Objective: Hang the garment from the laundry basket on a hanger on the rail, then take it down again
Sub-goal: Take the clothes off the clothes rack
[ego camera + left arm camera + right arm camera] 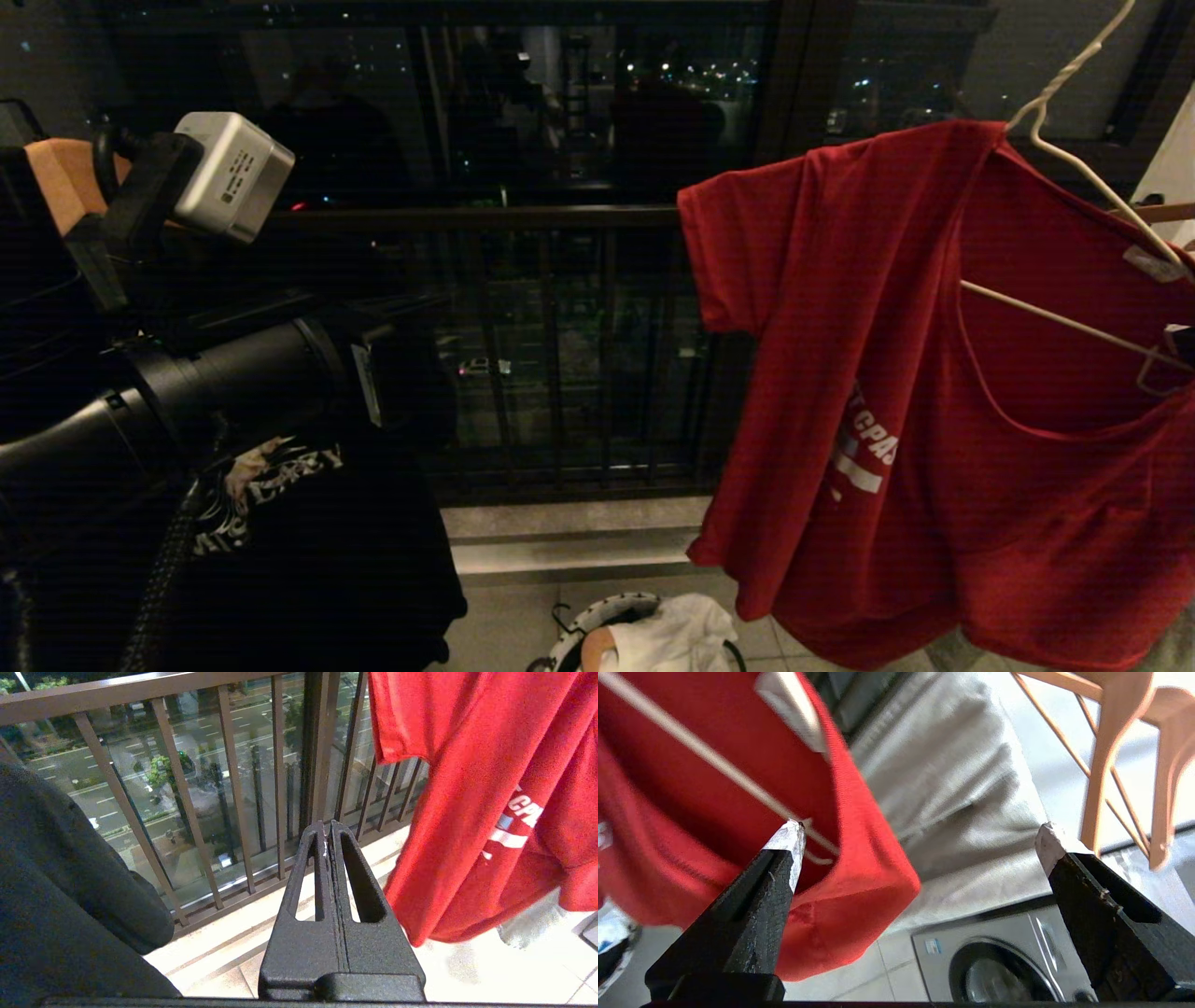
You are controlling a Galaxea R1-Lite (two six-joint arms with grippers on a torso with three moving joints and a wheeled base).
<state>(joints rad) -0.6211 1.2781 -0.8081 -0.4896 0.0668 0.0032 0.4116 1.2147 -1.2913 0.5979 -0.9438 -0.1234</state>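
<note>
Red garment on wire hanger; right gripper spread beside it, left gripper closed and empty.

The garment (pixel 934 392) hangs on the white hanger (pixel 1074 159) at 3 o'clock in the head view. The right gripper (pixel 920 842) has its fingers wide apart, one tip against the hanger wire inside the neckline, gripping nothing. The left gripper (pixel 328 833), fingers pressed together, points at the balcony railing (pixel 187 765). The laundry basket (pixel 583 635) sits at 6 o'clock, holding a white cloth (pixel 672 639).

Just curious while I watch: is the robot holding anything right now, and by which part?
Nothing is held. The right tool stands open beside the red T-shirt; the left tool is shut on nothing.
</note>
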